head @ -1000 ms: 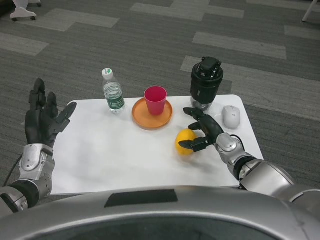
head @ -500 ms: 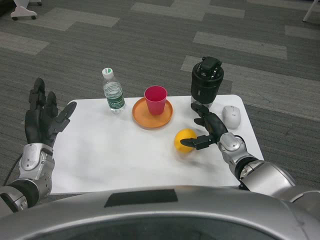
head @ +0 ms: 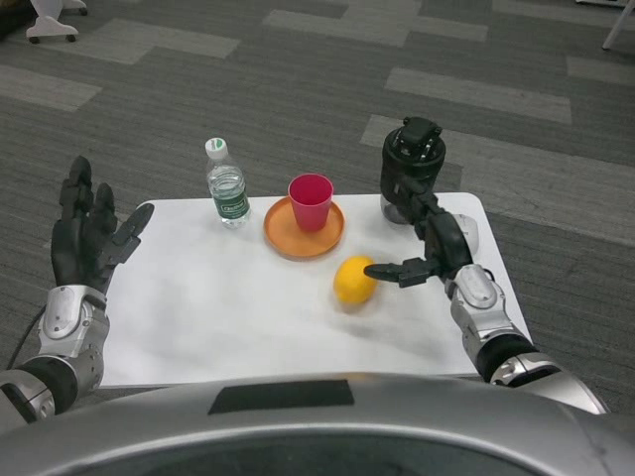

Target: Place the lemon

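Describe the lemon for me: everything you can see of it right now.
The lemon is yellow-orange, smooth, oval and whole. It lies on the white table, just in front of the orange plate without touching it. The right hand is beside it on its right; one fingertip reaches to its edge, but I cannot tell whether it touches. The hand does not enclose the lemon.

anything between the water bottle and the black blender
In the head view, the orange plate with the pink cup on it lies between the water bottle and the black blender.
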You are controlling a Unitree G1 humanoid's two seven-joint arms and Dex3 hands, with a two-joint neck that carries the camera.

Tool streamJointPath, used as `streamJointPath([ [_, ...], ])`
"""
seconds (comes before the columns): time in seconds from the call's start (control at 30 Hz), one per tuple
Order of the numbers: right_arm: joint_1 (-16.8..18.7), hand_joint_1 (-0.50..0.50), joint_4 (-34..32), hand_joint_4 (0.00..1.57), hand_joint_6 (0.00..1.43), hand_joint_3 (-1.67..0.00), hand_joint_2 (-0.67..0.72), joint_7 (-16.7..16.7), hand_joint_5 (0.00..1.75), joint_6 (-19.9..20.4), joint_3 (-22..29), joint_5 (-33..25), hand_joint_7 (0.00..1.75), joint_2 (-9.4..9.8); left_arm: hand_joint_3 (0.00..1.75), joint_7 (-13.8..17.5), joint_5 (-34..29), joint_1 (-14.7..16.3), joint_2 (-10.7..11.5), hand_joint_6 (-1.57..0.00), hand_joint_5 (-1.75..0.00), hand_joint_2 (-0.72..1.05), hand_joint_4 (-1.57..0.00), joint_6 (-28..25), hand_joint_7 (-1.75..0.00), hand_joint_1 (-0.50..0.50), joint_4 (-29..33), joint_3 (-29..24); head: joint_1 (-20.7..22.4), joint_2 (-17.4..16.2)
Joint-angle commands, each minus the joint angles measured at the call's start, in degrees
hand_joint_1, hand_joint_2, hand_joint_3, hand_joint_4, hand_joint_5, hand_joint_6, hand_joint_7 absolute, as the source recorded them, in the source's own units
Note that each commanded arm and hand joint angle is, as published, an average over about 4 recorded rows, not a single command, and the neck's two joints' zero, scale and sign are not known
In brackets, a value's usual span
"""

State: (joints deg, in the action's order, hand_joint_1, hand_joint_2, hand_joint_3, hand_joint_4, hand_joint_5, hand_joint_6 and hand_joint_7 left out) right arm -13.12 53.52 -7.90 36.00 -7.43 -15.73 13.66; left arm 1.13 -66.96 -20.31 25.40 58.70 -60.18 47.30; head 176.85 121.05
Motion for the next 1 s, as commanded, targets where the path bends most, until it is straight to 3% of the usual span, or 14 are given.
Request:
streamJointPath([
  [0.03, 1.48, -0.04, -3.95, 0.00, 0.00, -0.36, 0.01, -0.49, 0.48, 0.48, 3.30, -0.46, 0.14, 0.82, 0.09, -0.08, -0.19, -0.52, 0.44, 0.00, 0.00, 0.87, 0.00, -0.08, 0.00, 0.50, -0.11, -0.46, -0.36, -0.01],
  [0.3, 3.06, 0.08, -6.98, 0.00, 0.00, -0.26, 0.15, -0.71, 0.48, 0.74, 8.44, -0.79, 0.14, 0.71, 0.09, -0.08, -0.19, -0.47, 0.44, 0.00, 0.00, 0.87, 0.00, -0.08, 0.00, 0.50, -0.11, -0.55, -0.53, -0.11],
  [0.57, 3.37, 0.17, -7.37, 0.00, 0.00, -0.24, 0.15, -0.71, 0.48, 0.74, 9.27, -0.79, 0.14, 0.54, 0.09, -0.08, -0.19, -0.30, 0.53, 0.00, 0.00, 0.87, 0.00, -0.08, 0.00, 0.50, -0.11, -0.72, 0.02, 0.94],
  [1.0, 3.37, 0.21, -7.11, 0.00, 0.00, -0.24, 0.15, -0.71, 0.48, 0.74, 9.13, -0.79, 0.14, 0.49, 0.09, -0.08, -0.19, -0.25, 0.53, 0.00, 0.00, 0.87, 0.00, -0.08, 0.00, 0.50, -0.11, -0.72, 0.39, 1.12],
])
